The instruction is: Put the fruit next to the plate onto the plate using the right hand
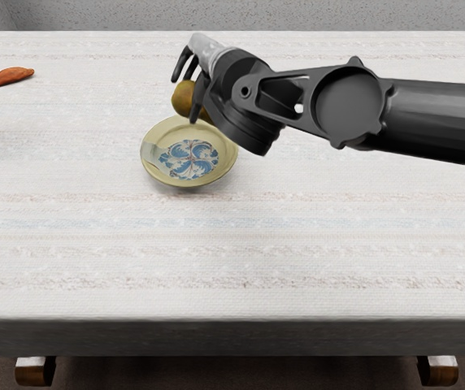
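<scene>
The right hand reaches in over the far half of the worktop, its arm stretching from the right edge, and its dark fingers are curled down around a yellow-brown fruit. It looks like a closed grasp on the fruit, though the palm hides the contact on the near side. The fruit is held up over the far side of the plate, a shallow cream dish with a blue pattern that lies left of the worktop's middle. The fruit is already raised off the worktop. The step in hand appears to be the placing, with the fruit already carried to the plate. The next move calls for a small shift toward the near edge so the fruit is over the patterned centre, then a gentle lowering before the fingers let go, since a rounded fruit may roll. An orange-red piece lies near the far-left corner, well apart.
</scene>
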{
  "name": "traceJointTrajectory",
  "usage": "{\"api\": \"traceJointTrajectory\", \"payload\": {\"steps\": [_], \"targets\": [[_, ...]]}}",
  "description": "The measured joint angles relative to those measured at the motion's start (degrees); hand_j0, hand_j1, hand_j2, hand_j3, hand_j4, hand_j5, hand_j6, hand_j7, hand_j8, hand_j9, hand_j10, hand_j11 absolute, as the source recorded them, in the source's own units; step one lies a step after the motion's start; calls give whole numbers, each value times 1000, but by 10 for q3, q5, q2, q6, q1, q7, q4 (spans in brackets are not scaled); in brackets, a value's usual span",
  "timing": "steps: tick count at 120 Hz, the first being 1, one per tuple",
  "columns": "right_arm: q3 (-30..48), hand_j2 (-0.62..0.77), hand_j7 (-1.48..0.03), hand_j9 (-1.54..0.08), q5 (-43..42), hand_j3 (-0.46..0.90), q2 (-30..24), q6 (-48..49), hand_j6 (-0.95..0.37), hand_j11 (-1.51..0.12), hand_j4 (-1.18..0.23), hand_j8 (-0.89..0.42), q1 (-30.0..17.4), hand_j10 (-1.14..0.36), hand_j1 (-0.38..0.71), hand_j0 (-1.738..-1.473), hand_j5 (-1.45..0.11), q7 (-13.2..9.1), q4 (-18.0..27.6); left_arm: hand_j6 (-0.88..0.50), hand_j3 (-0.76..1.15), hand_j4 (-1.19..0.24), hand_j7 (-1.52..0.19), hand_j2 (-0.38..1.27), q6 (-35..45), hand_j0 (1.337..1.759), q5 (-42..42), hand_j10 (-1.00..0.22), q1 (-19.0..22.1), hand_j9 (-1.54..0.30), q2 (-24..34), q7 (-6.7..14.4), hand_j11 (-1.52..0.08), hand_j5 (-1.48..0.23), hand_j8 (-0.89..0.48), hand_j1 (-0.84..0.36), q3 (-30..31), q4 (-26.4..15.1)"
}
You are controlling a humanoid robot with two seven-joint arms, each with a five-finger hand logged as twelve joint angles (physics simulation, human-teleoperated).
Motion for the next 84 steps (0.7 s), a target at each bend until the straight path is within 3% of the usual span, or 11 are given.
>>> {"api": "traceJointTrajectory", "payload": {"steps": [29,40,52,84], "targets": [[1,556,-902,-921,-3,0,0,7,-527,-923,-684,-483,0,-680,290,-1658,-918,0,-7,-1,0,-1,-1,0,0,1658,0,-1,0,-1,0,0,-1,-1,-1,348,0,0],[2,353,-582,-595,-9,0,0,9,-342,-596,-442,-314,1,-439,65,-1658,-593,0,-12,-1,0,-1,-1,0,0,1658,0,-1,0,-1,0,0,-1,-1,-1,348,0,0],[6,217,-357,-364,-16,0,0,9,-210,-365,-271,-193,1,-269,-96,-1658,-363,0,-14,-1,0,-1,-1,0,0,1658,0,-1,0,-1,0,0,-1,-1,-1,348,0,0],[11,60,-97,-99,-22,0,0,9,-59,-99,-75,-54,1,-74,-281,-1658,-99,0,-15,-1,0,-1,-1,0,0,1658,0,-1,0,-1,0,0,-1,-1,-1,348,0,0]]}}
